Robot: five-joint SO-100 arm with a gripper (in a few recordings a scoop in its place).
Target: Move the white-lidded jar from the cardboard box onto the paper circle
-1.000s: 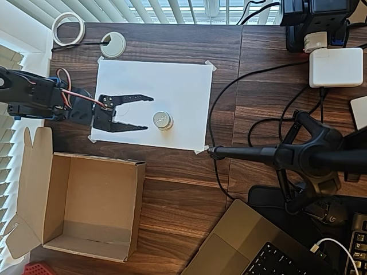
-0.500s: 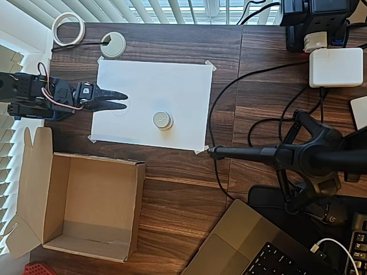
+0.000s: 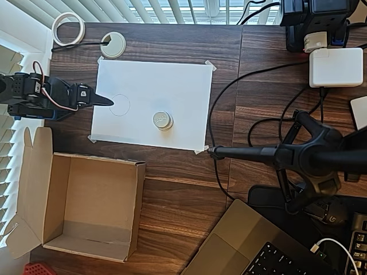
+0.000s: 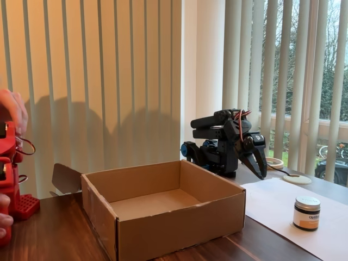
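Note:
The white-lidded jar (image 3: 162, 120) (image 4: 306, 212) stands upright on the white paper sheet (image 3: 172, 86), right of centre. To its left a thin pencil-line circle (image 3: 119, 105), about the jar's width, is drawn with bare paper inside; the jar is apart from it. Whatever is drawn under the jar is hidden. My gripper (image 3: 109, 102) (image 4: 261, 171) is shut on nothing, its tip at the circle's left edge, well left of the jar. The cardboard box (image 3: 137, 206) (image 4: 179, 228) sits open below the paper with nothing inside.
A white tape ring (image 3: 69, 28) and a white disc with a dark hole (image 3: 113, 44) lie above the paper. A black camera stand (image 3: 275, 153), cables, a white charger (image 3: 335, 67) and a laptop (image 3: 252, 246) crowd the right side.
My gripper, open beside the jar a second ago, has shut and pulled back to the left. The jar has stayed where it was.

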